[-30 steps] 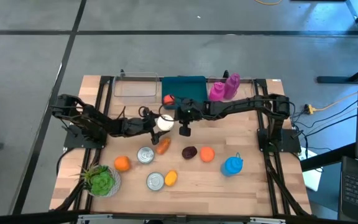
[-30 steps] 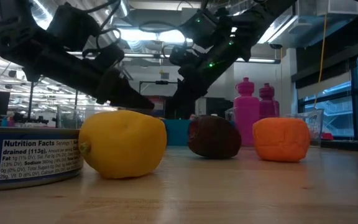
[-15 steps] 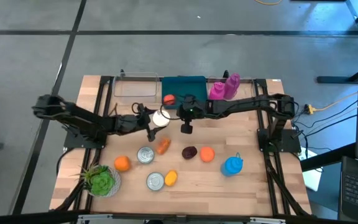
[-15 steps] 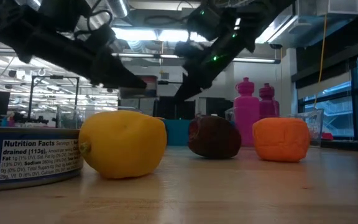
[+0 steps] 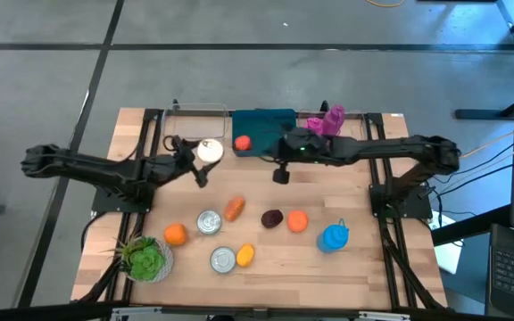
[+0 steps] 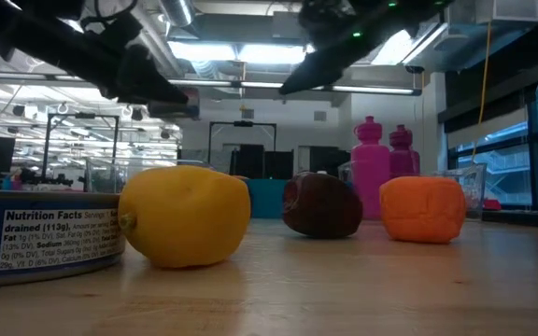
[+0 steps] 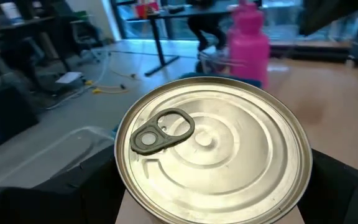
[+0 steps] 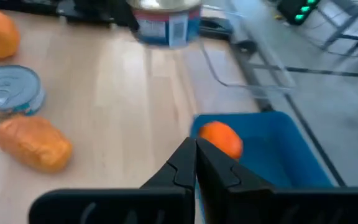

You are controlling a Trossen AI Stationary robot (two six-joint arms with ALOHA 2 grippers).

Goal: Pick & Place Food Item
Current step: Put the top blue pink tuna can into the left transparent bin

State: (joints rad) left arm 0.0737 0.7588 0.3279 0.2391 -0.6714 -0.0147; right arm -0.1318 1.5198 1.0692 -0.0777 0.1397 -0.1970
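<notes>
Silver-lidded can [image 7: 213, 152] squarely between the left gripper [image 5: 200, 160] fingers.

1. A yellow lemon [image 6: 184, 216] sits on the wooden tabletop [image 6: 344, 289], just beside a labelled can [image 6: 40, 245].
2. A dark fruit [image 6: 321, 206], an orange fruit [image 6: 422, 209] and two pink bottles [image 6: 381, 166] stand farther back.
3. Two dark arms hang overhead.

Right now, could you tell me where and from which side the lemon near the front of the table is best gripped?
Grip the lemon across its short middle, coming straight down. It lies on its side, rounded, and a tin can sits close beside it, so place the fingers on its free sides.
</notes>
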